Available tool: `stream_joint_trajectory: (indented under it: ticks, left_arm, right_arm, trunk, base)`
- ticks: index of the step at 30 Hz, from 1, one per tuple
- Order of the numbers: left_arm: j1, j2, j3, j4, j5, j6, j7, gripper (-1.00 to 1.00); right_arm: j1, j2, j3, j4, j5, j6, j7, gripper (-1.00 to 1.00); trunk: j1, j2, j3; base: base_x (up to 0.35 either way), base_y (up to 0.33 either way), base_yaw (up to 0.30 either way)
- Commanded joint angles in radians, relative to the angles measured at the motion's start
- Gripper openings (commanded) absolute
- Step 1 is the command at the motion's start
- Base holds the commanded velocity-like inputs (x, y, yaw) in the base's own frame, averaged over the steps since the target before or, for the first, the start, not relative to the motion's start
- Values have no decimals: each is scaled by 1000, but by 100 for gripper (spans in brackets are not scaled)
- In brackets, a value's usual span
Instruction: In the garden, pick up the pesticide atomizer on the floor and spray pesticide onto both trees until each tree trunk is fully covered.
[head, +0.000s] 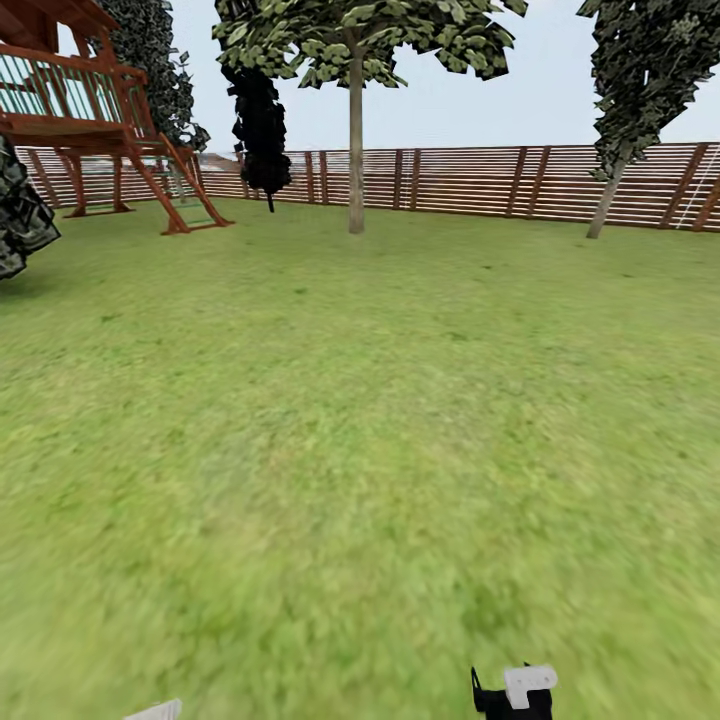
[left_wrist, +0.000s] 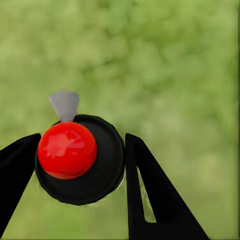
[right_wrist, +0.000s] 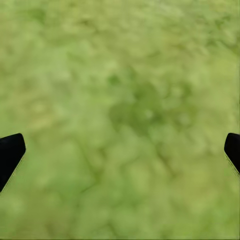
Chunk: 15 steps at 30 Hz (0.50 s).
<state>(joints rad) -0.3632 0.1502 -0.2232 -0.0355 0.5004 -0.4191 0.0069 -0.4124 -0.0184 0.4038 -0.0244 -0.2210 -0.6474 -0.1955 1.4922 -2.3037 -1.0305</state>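
Note:
The pesticide atomizer (left_wrist: 80, 165) is seen from above in the left wrist view: a round black body, a red top and a small grey nozzle. My left gripper (left_wrist: 82, 145) is shut on it, one black finger (left_wrist: 150, 190) pressed against each side, above blurred lawn. My right gripper (right_wrist: 120, 145) hangs open over the grass with nothing between its widely spread fingertips. Far ahead in the head view a tree (head: 356, 60) rises on a bare straight trunk (head: 356, 160) near the fence. A second tree (head: 640, 70) with a leaning pale trunk (head: 605, 205) grows at the far right.
A brown slatted fence (head: 470, 180) closes the far side of the lawn (head: 350, 420). A wooden play tower (head: 90, 110) with a ladder stands at the far left, and a black conifer (head: 262, 120) beside it. A dark bush (head: 20, 215) juts in at the left edge. Part of my right arm (head: 515, 692) shows at the bottom.

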Motion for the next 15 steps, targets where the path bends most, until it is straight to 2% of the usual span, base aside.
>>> stream_joint_trajectory:
  ticks: [1, 15]
  left_arm:
    - [0, 0, -8, 0, 8, -3, 1, -100]
    - [0, 0, -8, 0, 8, -1, 1, -100]
  right_arm:
    - [0, 0, 9, 0, -6, -1, -4, 100]
    - [0, 0, 9, 0, -6, -1, -4, 100]
  trunk:
    - [0, 0, -1]
    - [0, 0, -1]
  base:
    - [339, 0, 0]
    - [339, 0, 0]
